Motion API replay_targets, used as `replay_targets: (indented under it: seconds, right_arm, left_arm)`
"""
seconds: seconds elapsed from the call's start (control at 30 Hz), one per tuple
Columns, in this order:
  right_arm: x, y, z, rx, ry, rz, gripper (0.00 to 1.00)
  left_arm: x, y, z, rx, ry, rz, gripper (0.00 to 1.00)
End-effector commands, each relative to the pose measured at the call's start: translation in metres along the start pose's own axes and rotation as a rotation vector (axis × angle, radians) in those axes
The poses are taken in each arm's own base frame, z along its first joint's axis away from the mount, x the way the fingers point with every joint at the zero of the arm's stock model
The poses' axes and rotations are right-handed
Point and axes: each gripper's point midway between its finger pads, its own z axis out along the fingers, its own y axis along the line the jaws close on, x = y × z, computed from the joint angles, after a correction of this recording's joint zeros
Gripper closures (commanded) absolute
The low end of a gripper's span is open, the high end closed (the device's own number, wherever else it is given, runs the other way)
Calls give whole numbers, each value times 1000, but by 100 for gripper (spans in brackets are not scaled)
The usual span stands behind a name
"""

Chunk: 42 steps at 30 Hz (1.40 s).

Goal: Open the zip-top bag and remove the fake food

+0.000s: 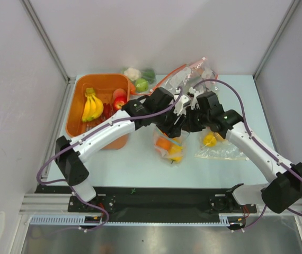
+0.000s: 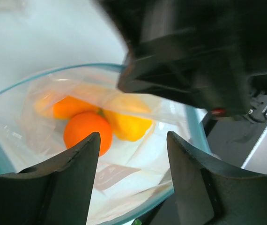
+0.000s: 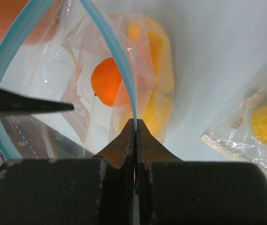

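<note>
The zip-top bag (image 1: 169, 149) lies mid-table, its mouth lifted. My right gripper (image 3: 135, 121) is shut on its teal-blue zip strip (image 3: 119, 51), which curves in an open loop. My left gripper (image 2: 133, 137) is open and looks straight into the open mouth, its fingers (image 2: 72, 178) over the near rim of the strip (image 2: 171, 194). Inside are fake food pieces: a round orange (image 2: 87, 132) and yellow pieces (image 2: 128, 125). From above, both grippers (image 1: 178, 123) (image 1: 189, 119) meet just behind the bag. A yellow banana bunch (image 1: 92, 106) lies in the orange basket.
The orange basket (image 1: 76, 123) at the left also holds a red apple (image 1: 120, 102). A second clear bag with a yellow fruit (image 1: 214, 145) lies right of the task bag. More bags of produce (image 1: 140, 79) and a red-zip bag (image 1: 193, 74) lie at the back.
</note>
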Motion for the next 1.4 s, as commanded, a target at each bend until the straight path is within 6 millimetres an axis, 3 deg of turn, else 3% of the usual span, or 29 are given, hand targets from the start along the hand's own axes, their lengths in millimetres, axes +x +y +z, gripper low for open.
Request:
replay_targets:
  seconds: [0.0, 0.23, 0.43, 0.5, 0.6, 0.7, 0.8, 1.03, 1.17, 1.37]
  right_arm:
    - [-5, 3, -11, -10, -49, 1, 100]
    - [2, 2, -16, -14, -56, 2, 100]
    - [8, 12, -9, -66, -47, 19, 100]
    - [9, 13, -7, -69, -44, 14, 100]
    - [14, 16, -2, -78, -29, 8, 100]
    - [18, 20, 3, -88, -17, 1, 100]
    - [14, 19, 3, -75, -28, 4, 100]
    - [5, 18, 0, -57, -53, 3, 100]
    - [5, 17, -3, -51, -59, 7, 100]
    - [14, 15, -7, -47, -55, 29, 100]
  left_arm:
    - [4, 11, -11, -67, -15, -30, 36]
    - [49, 29, 18, -133, 55, -80, 33]
    - [69, 43, 40, -183, 69, -100, 25]
    - [71, 48, 42, -202, 64, -96, 21]
    - [59, 37, 43, -130, 6, -61, 17]
    - [44, 12, 37, 11, -59, -19, 17]
    - [44, -8, 37, 127, -68, -4, 16]
    - [75, -13, 69, 216, 73, -58, 17]
    - [74, -13, 80, 223, 68, -80, 18]
    - [72, 4, 94, 128, 59, -118, 18]
